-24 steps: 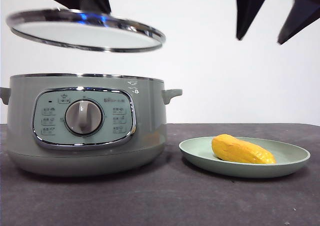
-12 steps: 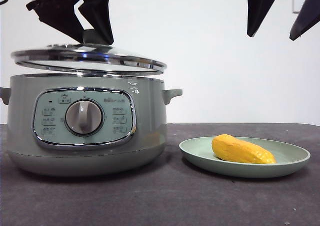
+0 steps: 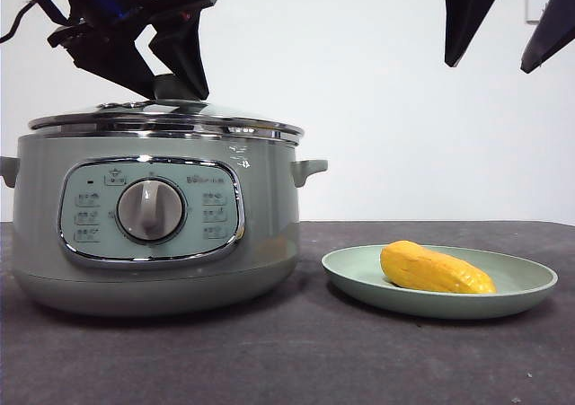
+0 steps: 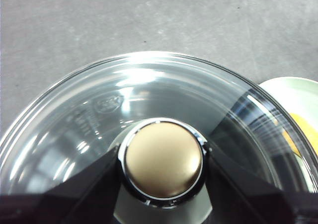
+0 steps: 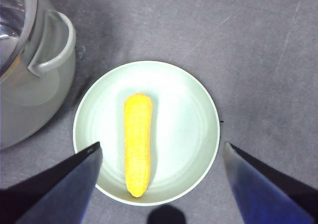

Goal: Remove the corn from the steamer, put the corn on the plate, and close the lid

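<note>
The sage-green steamer (image 3: 153,225) stands at the left of the table. The glass lid (image 3: 166,120) sits on its rim. My left gripper (image 3: 171,86) is shut on the lid's knob (image 4: 163,159), jaws on both sides of it. The yellow corn (image 3: 434,269) lies on the pale green plate (image 3: 359,275) to the steamer's right; it also shows in the right wrist view (image 5: 137,143) on the plate (image 5: 189,129). My right gripper (image 3: 503,37) hangs open and empty high above the plate.
The dark grey table (image 3: 296,360) runs across the front. The steamer's side handle (image 5: 52,45) is near the plate's rim. A white wall stands behind.
My left gripper has lowered the lid from well above the steamer down onto its rim. The right gripper has shifted slightly sideways. The corn and plate have not moved.
</note>
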Available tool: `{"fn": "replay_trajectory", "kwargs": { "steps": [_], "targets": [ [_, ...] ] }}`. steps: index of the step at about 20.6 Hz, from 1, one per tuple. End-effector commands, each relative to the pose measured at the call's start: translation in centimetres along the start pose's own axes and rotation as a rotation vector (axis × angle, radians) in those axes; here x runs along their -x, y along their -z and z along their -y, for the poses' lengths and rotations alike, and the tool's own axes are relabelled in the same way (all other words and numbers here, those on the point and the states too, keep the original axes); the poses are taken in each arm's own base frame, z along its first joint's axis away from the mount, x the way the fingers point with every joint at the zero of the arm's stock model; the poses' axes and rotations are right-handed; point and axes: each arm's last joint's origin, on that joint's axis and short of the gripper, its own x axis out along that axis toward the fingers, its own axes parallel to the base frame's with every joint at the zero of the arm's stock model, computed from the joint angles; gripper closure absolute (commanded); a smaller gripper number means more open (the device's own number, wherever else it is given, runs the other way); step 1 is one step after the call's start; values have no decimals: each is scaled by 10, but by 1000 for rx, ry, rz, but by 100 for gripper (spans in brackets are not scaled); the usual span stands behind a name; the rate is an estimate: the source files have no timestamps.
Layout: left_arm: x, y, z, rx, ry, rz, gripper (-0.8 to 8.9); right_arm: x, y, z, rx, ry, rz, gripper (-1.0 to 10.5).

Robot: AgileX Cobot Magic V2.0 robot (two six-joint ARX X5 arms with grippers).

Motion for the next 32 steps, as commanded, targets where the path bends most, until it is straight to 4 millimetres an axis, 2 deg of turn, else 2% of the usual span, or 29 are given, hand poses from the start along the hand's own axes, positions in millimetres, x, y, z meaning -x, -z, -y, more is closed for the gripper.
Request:
{"fn": "replay_trajectory", "kwargs": {
  "steps": [1, 10, 16, 17, 18, 19, 20, 24, 27, 31, 32],
  "targets": [
    [-2, 5, -4, -18, -71, -14, 822, -1, 2, 0, -6, 4, -5, 540],
    [-2, 12, -4, 6, 44, -94, 822, -1, 2, 0, -7, 3, -4, 540],
    [-2, 12, -8, 11, 6, -95, 800, -1, 2, 0, -13, 3, -7, 541],
    [-2, 12, -9, 13, 6, -95, 720, -1, 2, 0, -12, 3, -10, 541],
    [-2, 12, -9, 13, 5, -96, 548, -1, 3, 0, -11, 4, -17, 541],
    [-2, 12, -10, 14, 5, -98, 416, -1, 3, 0, -10, 5, -23, 541],
    [-2, 12, -10, 16, 7, -105, 363, -1, 4, 0, -9, 6, -28, 541],
    [0, 12, -11, 20, 6, -109, 365, -1, 4, 1, -8, 6, -28, 541],
    [23, 7, -11, 26, 10, -60, 366, -1, 4, 0, 3, 6, -25, 541],
    [84, 5, -12, 24, 34, 44, 376, 5, 4, 2, 20, 3, -2, 548],
    [100, 7, -13, 24, 34, 62, 379, 10, 5, 3, 18, 1, 14, 601]
  ]
}}
